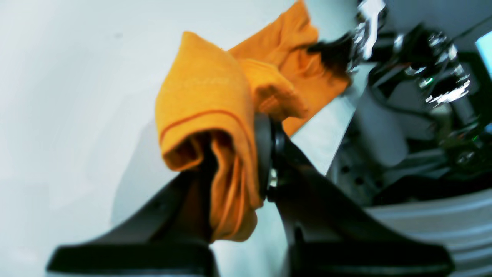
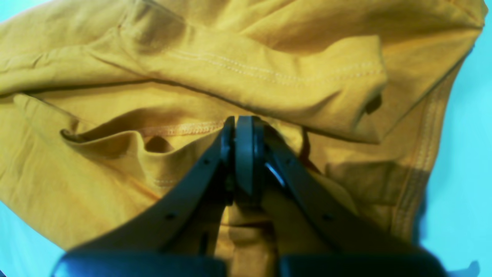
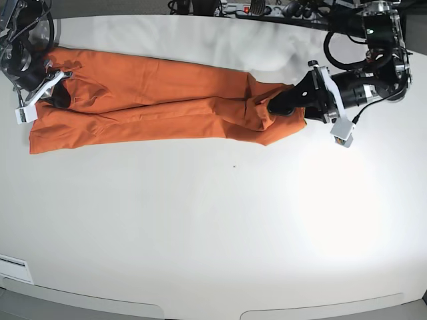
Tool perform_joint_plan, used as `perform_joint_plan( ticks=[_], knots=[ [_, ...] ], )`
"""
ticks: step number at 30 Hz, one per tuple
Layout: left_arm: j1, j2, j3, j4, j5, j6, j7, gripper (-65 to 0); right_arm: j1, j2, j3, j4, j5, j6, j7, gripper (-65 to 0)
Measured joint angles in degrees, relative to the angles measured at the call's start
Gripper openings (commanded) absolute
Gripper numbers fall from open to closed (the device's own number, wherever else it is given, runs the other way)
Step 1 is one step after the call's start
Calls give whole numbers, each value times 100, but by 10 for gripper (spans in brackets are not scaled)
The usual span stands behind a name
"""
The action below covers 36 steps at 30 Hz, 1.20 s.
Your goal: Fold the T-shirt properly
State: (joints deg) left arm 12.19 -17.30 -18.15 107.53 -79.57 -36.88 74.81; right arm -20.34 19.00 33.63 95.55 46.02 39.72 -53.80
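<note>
Both claws, left claw (image 1: 238, 165) and right claw (image 2: 244, 154), are clamped on opposite ends of the T-shirt (image 3: 153, 100), judged light, limp, best gripped by bunched hems.

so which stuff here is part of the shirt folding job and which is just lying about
Part of the job:
- plain orange soft-fabric T-shirt
- left gripper, clamped on one end
- right gripper, shut at the other end

Just lying about:
- cables behind the white table
</note>
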Motion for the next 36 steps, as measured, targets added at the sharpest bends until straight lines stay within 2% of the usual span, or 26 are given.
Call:
perform_joint_plan(
  ticks=[4, 10, 15, 19, 21, 28, 32, 33, 36],
  knots=[
    [2, 479, 267, 0, 203, -175, -212, -650, 0, 2, 0, 0, 2, 0, -26, -650],
    [0, 960, 1008, -39, 1390, -260, -1130, -650, -2, 2, 0, 0, 2, 0, -46, -650],
    [2, 1082, 1628, -81, 1965, -260, -1246, -650, -15, 2, 0, 0, 2, 0, -46, -650],
    [0, 1084, 1899, -81, 2249, -260, -1746, -650, -15, 2, 0, 0, 2, 0, -48, -650],
    [2, 1152, 1950, -81, 2413, -258, -1823, -650, -15, 2, 0, 0, 2, 0, -48, -650],
    [2, 1497, 2046, -81, 2452, -260, -1801, -648, -15, 2, 0, 0, 7, 0, -68, -650],
    [2, 1534, 2072, -81, 2299, -258, -1805, -307, -15, 2, 0, 0, 9, 0, -107, -650],
    [0, 1532, 2092, -81, 2258, -258, -1803, -267, -15, 2, 0, 0, 9, 0, -107, -650],
    [2, 1537, 2173, -81, 2216, -260, -1803, -260, -13, 2, 0, 0, 37, 0, -109, -650]
  ],
)
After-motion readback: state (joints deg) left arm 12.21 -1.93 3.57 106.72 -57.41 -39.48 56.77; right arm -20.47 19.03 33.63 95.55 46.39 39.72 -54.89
